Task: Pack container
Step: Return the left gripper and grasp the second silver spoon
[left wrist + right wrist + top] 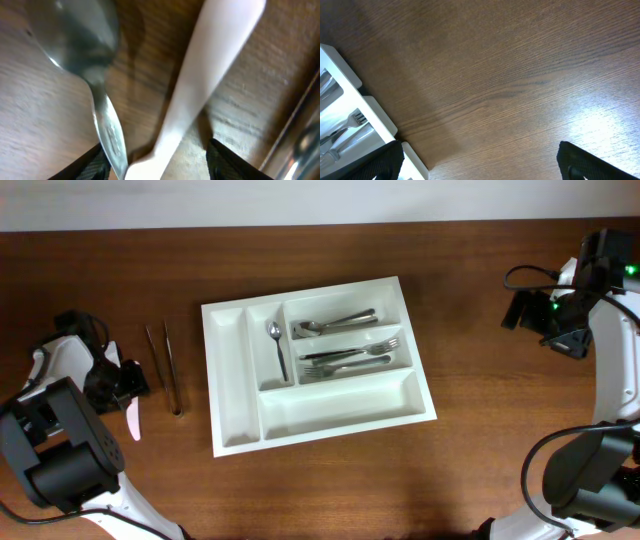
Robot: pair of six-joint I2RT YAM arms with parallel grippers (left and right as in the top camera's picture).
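Note:
The white five-compartment container [335, 412] lies mid-table and holds one spoon [277, 345] in a narrow compartment and several spoons and forks [345, 345] in two crosswise ones. Its corner shows in the right wrist view [375, 122]. My left gripper [125, 383] is low over the table at the far left. In its wrist view its fingers [160, 165] are open around a metal spoon's handle [112, 135] and a white plastic utensil [210, 65], which also shows in the overhead view [133, 420]. My right gripper [532, 312] [480, 160] is open and empty above bare wood, right of the container.
One pair of long metal tongs lies on the table between my left gripper and the container. Part of it shows blurred at the right edge of the left wrist view [302, 135]. The longest crosswise compartment [345, 405] holds nothing.

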